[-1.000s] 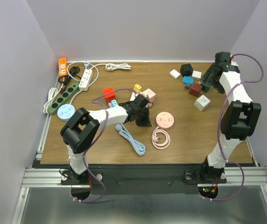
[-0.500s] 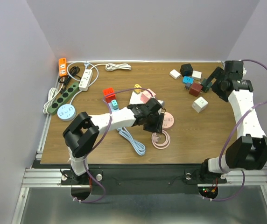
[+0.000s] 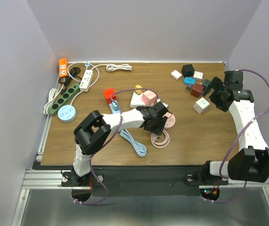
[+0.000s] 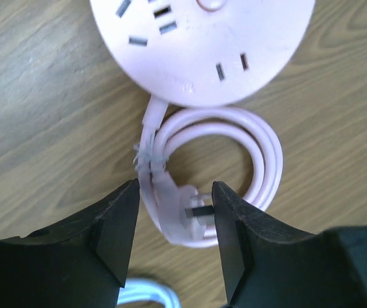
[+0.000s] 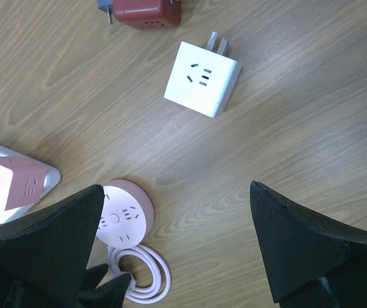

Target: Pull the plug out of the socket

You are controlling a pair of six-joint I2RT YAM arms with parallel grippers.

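A pink cube plug [image 3: 148, 98] [image 5: 7, 183] sits on a white socket block [image 3: 135, 100] [image 5: 45, 174] mid-table. Just right of it lies a round pink socket [image 3: 167, 120] [image 4: 203, 45] [image 5: 122, 215], nothing plugged into it, with its own coiled pink cord [image 3: 161, 140] [image 4: 260, 160]. My left gripper [image 3: 157, 124] [image 4: 174, 192] hangs open over that coil; the cord's flat pink plug [image 4: 164, 215] lies on the wood between the jaws, unclamped. My right gripper [image 3: 213, 89] [image 5: 176, 192] is wide open and empty, high above the wood by a white cube adaptor [image 3: 202, 104] [image 5: 203, 78].
Adaptor cubes cluster at the back right: black [image 3: 187, 70], white [image 3: 176, 74], blue [image 3: 189, 80], dark red [image 3: 197, 90]. Green [image 3: 61, 98], white [image 3: 86, 80] and orange [image 3: 62, 67] power strips line the left edge. A light blue cable [image 3: 133, 142] lies near the front.
My left gripper slid right from beside the pink cube to the pink cord coil and opened. The right arm swung from the far back corner toward the table's right middle.
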